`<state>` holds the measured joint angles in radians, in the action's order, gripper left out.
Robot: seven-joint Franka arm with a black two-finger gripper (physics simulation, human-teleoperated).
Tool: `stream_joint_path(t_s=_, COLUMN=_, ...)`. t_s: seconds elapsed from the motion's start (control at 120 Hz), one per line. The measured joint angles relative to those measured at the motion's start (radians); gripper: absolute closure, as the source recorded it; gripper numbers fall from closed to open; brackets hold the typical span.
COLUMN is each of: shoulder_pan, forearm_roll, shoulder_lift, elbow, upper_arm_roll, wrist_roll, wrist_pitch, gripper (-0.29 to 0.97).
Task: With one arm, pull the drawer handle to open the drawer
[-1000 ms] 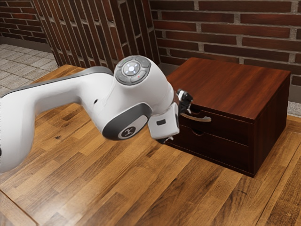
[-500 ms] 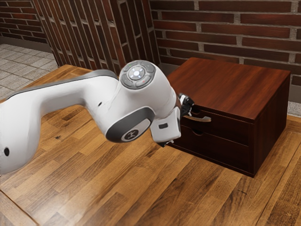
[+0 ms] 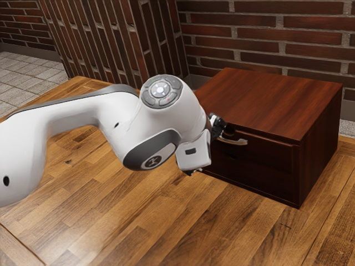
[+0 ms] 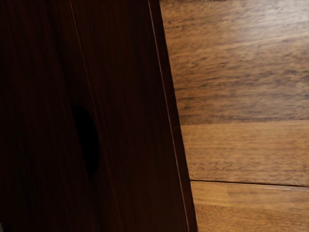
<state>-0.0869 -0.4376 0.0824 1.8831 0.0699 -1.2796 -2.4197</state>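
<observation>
Black gripper (image 3: 218,126) is seemingly touching the curved tan handle (image 3: 236,141) of the dark wooden drawer (image 3: 266,151); can't tell if it's clamping.

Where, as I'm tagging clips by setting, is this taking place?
Probably a rendered indoor room, loft or workshop style: brick walls behind, a plank wooden table, and a dark drawer cabinet standing on it. Grey floor tiles show beyond.

Dark drawer (image 3: 260,154) slightly out, pale handle (image 3: 236,141)

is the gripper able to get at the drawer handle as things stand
Probably yes: the gripper is already right at one end of the handle, with nothing standing between them.
</observation>
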Motion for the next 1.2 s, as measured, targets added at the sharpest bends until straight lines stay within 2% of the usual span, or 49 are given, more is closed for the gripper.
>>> stream_joint_path(t_s=0.117, shoulder_pan=-0.001, forearm_roll=0.0, shoulder_lift=-0.01, elbow=0.009, upper_arm_roll=0.0, wrist_roll=0.001, wrist_pitch=0.0, gripper=0.0)
stream_joint_path(t_s=0.267, shoulder_pan=-0.006, forearm_roll=0.0, shoulder_lift=-0.042, elbow=0.032, upper_arm_roll=0.0, wrist_roll=0.0, wrist_pitch=0.002, gripper=0.08)
stream_joint_path(t_s=0.867, shoulder_pan=-0.002, forearm_roll=0.0, shoulder_lift=-0.099, elbow=0.095, upper_arm_roll=0.011, wrist_roll=0.002, wrist_pitch=0.002, gripper=0.01)
stream_joint_path(t_s=0.975, shoulder_pan=0.113, forearm_roll=0.001, shoulder_lift=-0.103, elbow=0.101, upper_arm_roll=0.124, wrist_roll=0.003, wrist_pitch=0.002, gripper=0.01)
stream_joint_path(t_s=1.2, shoulder_pan=0.228, forearm_roll=0.0, shoulder_lift=-0.173, elbow=0.17, upper_arm_roll=0.239, wrist_roll=0.005, wrist_pitch=0.002, gripper=0.02)
